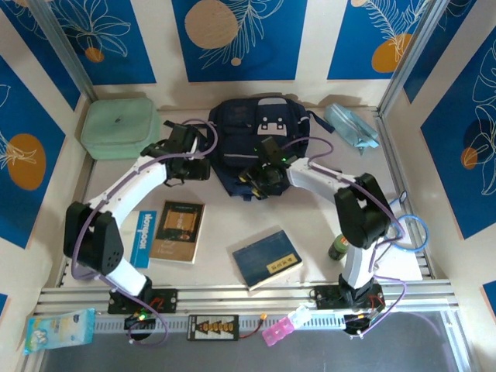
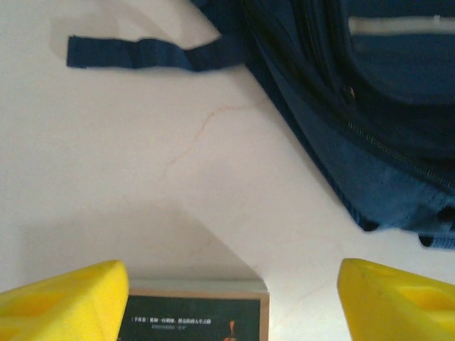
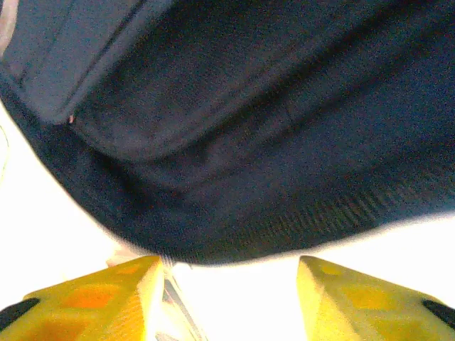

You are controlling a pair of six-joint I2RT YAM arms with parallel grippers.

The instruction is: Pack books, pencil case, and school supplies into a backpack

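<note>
Nearest you on the pale, smooth tabletop (image 1: 225, 225) lie the two flat books, well apart. The tan-brown rectangular book with the dark cover picture (image 1: 178, 231) is on the left, and the navy book with the small yellow label (image 1: 267, 258) lies at a slant on the right. Above the tan-brown book's far edge hangs your left gripper (image 2: 233, 284). Its blocky yellow fingers (image 2: 64, 302) are spread wide with nothing between them. Your right gripper (image 3: 227, 291) sits at the near rim of the large navy-blue fabric backpack (image 1: 236, 116). Its jaws are parted too and you have hold of nothing. The bag's dark woven cloth bulges just past the fingertips. The backpack lies slumped and soft in the middle of the table, between the two wrists. It shows a stitched zip line, a pale stripe across its pocket and a flat navy strap (image 2: 135, 53) trailing out to the side. Furthest from you, against the back wall, the small pale-blue translucent soft pouch (image 1: 353, 125) lies crumpled to the right of the bag. The mint-green rounded boxy case (image 1: 120, 126) sits to the bag's left.
</note>
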